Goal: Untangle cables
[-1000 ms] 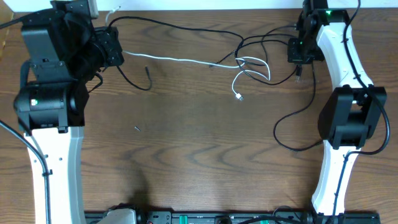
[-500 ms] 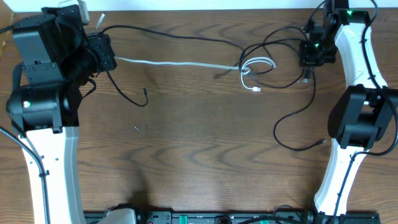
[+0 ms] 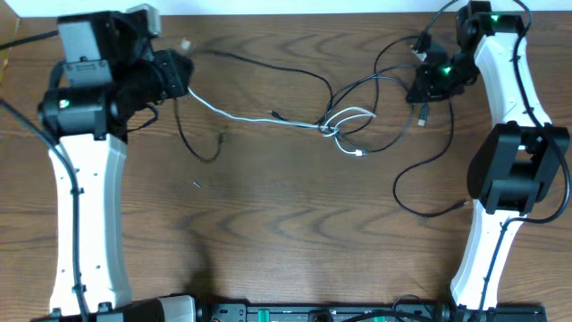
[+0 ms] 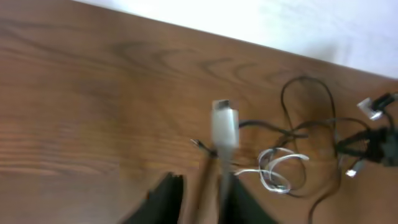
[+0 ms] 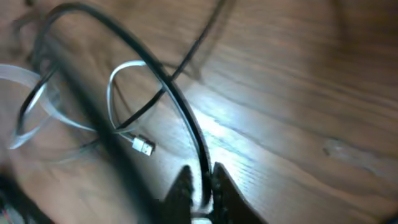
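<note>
Step in hand: we judge this to be the left gripper letting the white cable go. The white cable goes out to the left while a black one runs out to the right, so the middle can loosen.
Left pull: we would draw the white cable (image 4: 224,130) slowly along its own line toward the far-left corner, low over the table (image 3: 268,233). We would stop if the loops tighten instead of slipping.
Tangle: the tangle (image 3: 344,125) lies on the far half of the table, right of the middle, with white loops threaded by black strands. The free plug (image 5: 144,147) lies just near of it. We would watch that plug, since it probably has to pass back through the loops.
Right release: we would ease off the black cable (image 5: 189,127) rather than tug it rightward, as a pull would likely cinch the tangle.
Left arm pose: folded at the far-left corner, wrist turned rightward, its camera looking along the wood to the tangle.
Left claw: the left gripper (image 4: 206,190) has the white cable running between its fingers, plug end standing out beyond the tips. Blur hides whether the fingers press on it, so we cannot tell.
Right arm pose: stretched along the right edge to the far-right corner, wrist angled down and leftward, close over the wood.
Right claw: the right gripper (image 5: 200,186) is starting to open around the black cable, which arcs away toward the white loops.
</note>
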